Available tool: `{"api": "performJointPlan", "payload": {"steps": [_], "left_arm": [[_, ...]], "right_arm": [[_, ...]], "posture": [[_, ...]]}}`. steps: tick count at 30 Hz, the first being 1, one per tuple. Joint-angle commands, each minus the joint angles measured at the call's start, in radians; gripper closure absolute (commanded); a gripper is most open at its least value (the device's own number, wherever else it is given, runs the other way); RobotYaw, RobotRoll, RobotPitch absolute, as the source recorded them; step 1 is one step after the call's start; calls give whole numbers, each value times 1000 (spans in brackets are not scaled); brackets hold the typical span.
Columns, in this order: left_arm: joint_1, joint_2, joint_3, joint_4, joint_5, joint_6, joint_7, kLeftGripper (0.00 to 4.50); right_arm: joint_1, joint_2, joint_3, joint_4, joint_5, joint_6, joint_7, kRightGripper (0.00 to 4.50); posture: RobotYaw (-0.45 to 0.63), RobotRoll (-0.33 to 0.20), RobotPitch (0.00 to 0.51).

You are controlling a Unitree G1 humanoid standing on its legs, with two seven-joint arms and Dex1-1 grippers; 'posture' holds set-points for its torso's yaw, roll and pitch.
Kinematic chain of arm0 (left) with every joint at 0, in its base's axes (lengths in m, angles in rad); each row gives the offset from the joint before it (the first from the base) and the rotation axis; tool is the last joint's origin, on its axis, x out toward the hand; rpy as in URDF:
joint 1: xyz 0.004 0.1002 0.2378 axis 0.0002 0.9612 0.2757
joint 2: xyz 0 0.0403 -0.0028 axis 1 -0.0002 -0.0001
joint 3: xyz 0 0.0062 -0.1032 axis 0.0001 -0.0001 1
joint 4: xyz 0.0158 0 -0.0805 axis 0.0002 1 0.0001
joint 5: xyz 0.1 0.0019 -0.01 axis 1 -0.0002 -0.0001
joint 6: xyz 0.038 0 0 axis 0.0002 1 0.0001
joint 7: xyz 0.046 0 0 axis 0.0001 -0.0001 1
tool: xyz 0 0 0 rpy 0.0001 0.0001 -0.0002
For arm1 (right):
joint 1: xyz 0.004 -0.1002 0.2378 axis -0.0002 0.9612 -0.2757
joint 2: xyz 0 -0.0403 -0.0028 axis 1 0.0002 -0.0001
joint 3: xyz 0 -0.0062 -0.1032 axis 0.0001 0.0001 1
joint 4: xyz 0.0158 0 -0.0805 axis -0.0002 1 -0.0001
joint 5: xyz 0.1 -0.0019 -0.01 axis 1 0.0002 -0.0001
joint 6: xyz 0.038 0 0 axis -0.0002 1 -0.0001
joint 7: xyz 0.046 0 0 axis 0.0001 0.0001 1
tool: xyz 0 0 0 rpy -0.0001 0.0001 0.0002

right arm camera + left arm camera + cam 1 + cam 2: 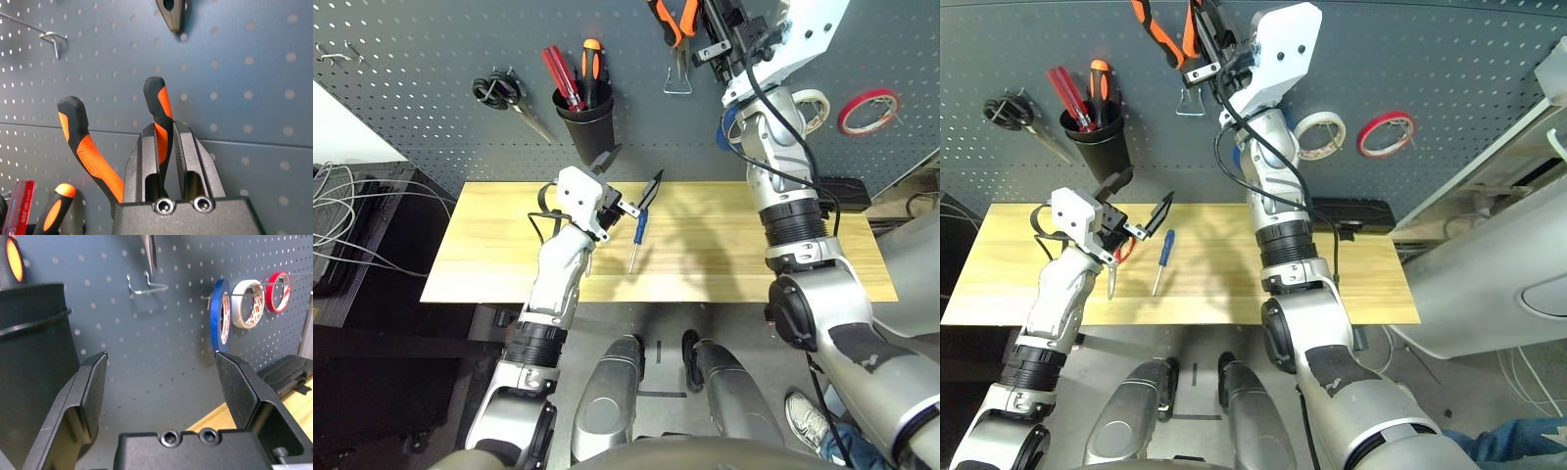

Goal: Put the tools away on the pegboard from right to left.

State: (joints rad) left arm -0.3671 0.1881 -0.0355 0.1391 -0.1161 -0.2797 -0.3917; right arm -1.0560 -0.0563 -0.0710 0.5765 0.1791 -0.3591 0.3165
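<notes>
Nearest the body, left gripper (628,182) up off the table (489,245), fingers spread wide with nothing between them, pointed toward the pegboard (411,98). Just past it on the wood, small blue screwdriver (637,238) lying flat, tip toward the near edge. Peeking out beside the left gripper in the right eye view, a red handle and a blade (1116,264) on the table, looks like the red scissors, mostly hidden though. Black box (842,191) sitting at the back right edge of the table.

Further back, up on the board: black cup (586,124) with a couple of red and orange handles sticking out, black scissors (501,95) hanging to its left. Bare wire hook (678,86) right under the pliers. Right gripper (165,134) raised high at the board, clamped tight on one handle of the orange-and-black pliers (671,22), second handle splayed free to the side, nose pointing down just over that hook. Can't tell if the pliers are actually touching it.

Off to the right along the board: blue tape (220,316) hanging on a peg, then white tape (248,303), then red tape (279,292), all in a row.
</notes>
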Motion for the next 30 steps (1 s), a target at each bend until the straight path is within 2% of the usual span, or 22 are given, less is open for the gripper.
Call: {"api": "performJointPlan", "payload": {"steps": [1,13,22,30], "left_arm": [[13,2,-1,-7,10,-6,2,0],[17,5,-6,-6,17,-4,8,0],[17,8,-11,4,24,-4,8,0],[14,8,-16,13,30,1,-1,0]], "right_arm": [[-25,15,-6,43,-7,-40,-14,4261],[-36,23,-3,145,-23,-107,-32,4261],[-4,18,4,161,-38,-69,-38,4261],[57,9,19,34,-33,-6,-22,1564]], "posture": [[188,0,243],[193,0,244],[190,0,243],[186,0,243]]}}
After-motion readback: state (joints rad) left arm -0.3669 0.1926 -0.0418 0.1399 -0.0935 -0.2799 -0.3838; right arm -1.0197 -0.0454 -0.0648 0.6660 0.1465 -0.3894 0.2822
